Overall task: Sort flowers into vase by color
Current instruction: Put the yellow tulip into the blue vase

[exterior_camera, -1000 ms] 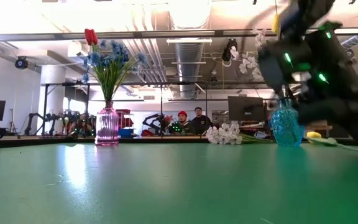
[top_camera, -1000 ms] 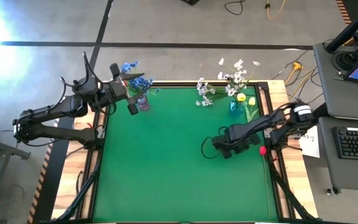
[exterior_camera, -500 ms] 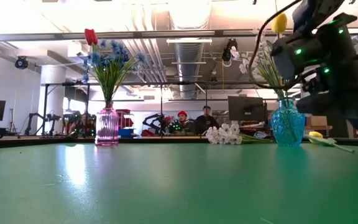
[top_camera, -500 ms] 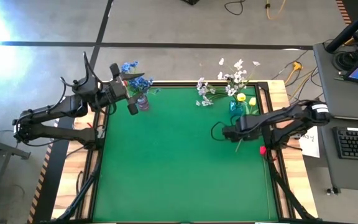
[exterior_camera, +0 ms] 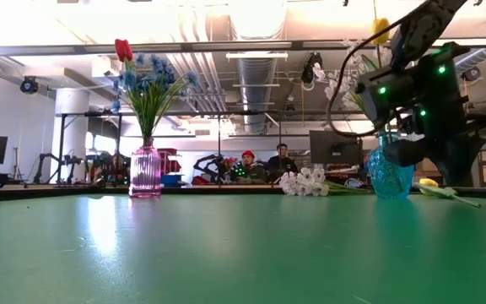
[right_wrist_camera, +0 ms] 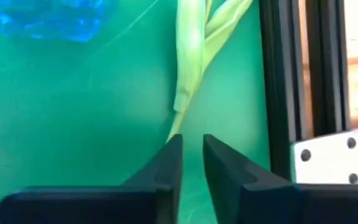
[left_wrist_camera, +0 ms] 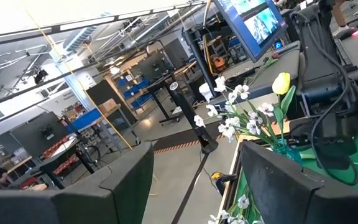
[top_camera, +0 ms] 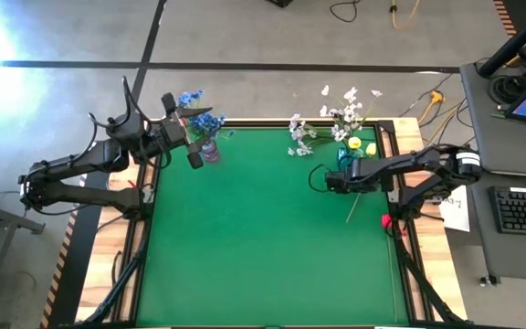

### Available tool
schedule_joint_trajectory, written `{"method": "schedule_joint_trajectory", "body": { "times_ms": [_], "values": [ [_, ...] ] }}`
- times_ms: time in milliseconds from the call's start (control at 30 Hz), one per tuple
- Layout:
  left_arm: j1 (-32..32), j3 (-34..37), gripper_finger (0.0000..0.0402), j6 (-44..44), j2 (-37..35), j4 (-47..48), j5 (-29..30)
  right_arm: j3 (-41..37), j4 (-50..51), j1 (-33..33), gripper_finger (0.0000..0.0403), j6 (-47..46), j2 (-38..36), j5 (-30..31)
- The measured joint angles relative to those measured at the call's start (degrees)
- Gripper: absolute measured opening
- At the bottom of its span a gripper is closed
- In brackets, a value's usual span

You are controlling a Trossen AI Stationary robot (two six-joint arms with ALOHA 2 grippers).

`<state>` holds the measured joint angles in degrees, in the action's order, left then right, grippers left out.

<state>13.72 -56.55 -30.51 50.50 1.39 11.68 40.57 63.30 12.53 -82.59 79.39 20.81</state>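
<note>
A pink vase point(top_camera: 210, 151) at the far left holds blue flowers point(exterior_camera: 150, 80) and a red tulip point(exterior_camera: 123, 49). My left gripper point(top_camera: 183, 130) waits beside it, level and open, with nothing between its fingers point(left_wrist_camera: 123, 180). A blue vase point(exterior_camera: 391, 177) at the far right holds white blossoms point(top_camera: 345, 105) and a yellow tulip point(exterior_camera: 381, 29). A second yellow tulip point(top_camera: 370, 149) lies on the mat, its stem point(top_camera: 350, 212) running toward the near edge. My right gripper point(top_camera: 331, 181) points down just right of that vase. Its fingers stand a narrow gap apart over the stem's leaf point(right_wrist_camera: 188, 68), holding nothing.
A spray of white blossoms point(top_camera: 299, 137) lies on the mat by the far edge, left of the blue vase. A red tulip point(top_camera: 386, 220) lies at the table's right rim point(top_camera: 400, 238). The wide middle of the green mat point(top_camera: 245, 228) is bare.
My right gripper has gone toward the table's far edge, up to the blue vase, and its wrist has rolled. The lying tulip's stem, covered by the arm a second ago, now shows. The flowers and vases have stayed put.
</note>
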Motion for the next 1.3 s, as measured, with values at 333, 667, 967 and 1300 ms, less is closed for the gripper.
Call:
{"method": "schedule_joint_trajectory", "body": {
  "times_ms": [333,667,967,1300],
  "values": [
    [0.00,0.00,0.0229,0.10,0.02,0.04,-0.02,-3.88,-8.55,0.90,0.0160,-0.42,2.89,2.39],
    [0.00,0.00,0.0229,0.48,0.02,0.00,-0.02,-4.90,-10.25,0.88,0.0097,-2.49,2.97,2.75],
    [0.02,0.00,0.0229,-0.10,0.02,-0.09,0.00,-5.81,-9.89,0.89,0.0013,-0.78,2.97,1.26],
    [0.02,0.00,0.0229,-0.14,0.02,-0.07,-0.02,-0.92,-1.72,0.12,0.0012,7.04,-1.89,-10.72]
  ]
}}
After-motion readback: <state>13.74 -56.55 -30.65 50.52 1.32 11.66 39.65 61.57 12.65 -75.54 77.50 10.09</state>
